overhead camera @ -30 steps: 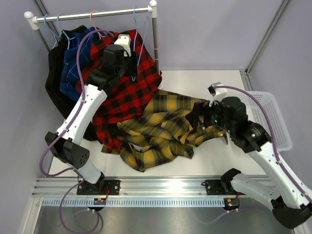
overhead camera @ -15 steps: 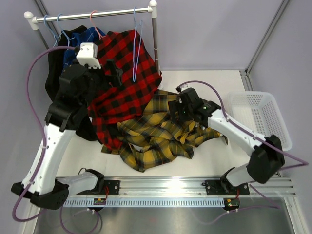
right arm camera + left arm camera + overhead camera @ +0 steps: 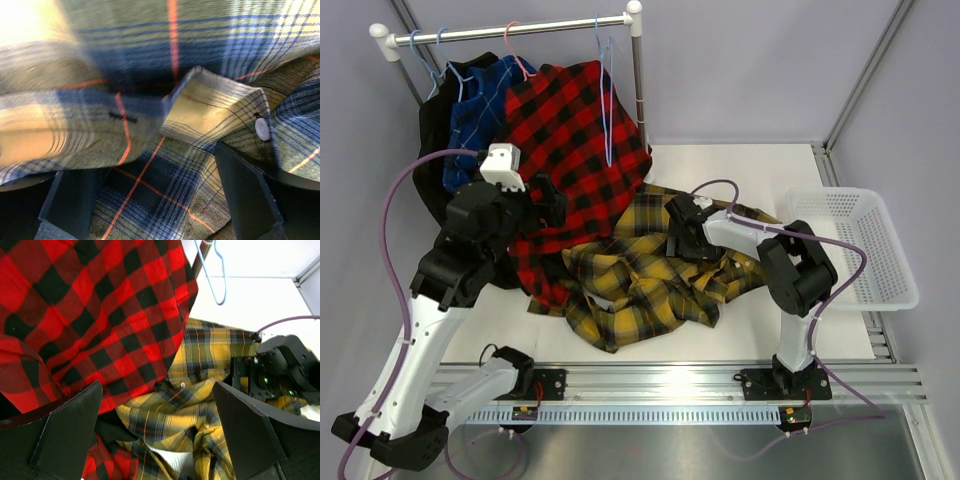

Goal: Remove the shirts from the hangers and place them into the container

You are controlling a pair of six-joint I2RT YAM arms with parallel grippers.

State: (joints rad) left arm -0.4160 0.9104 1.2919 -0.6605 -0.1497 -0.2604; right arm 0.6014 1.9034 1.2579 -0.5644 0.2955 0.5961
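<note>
Yellow plaid shirt (image 3: 165,125) between the right gripper's (image 3: 157,195) wide-spread fingers (image 3: 245,200) (left gripper (image 3: 157,430) likewise wide, empty, above red plaid shirt (image 3: 100,305))

A silver rail (image 3: 560,22) with white ends stands on the table (image 3: 740,165).

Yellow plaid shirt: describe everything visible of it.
The yellow plaid shirt lies crumpled in a heap on the white table. Soft flannel, yellow with dark bands and thin orange lines; a white button and a buttonhole show close up. One edge meets the red plaid shirt. The open right gripper sits down on its folds, fabric between the fingers.
</note>
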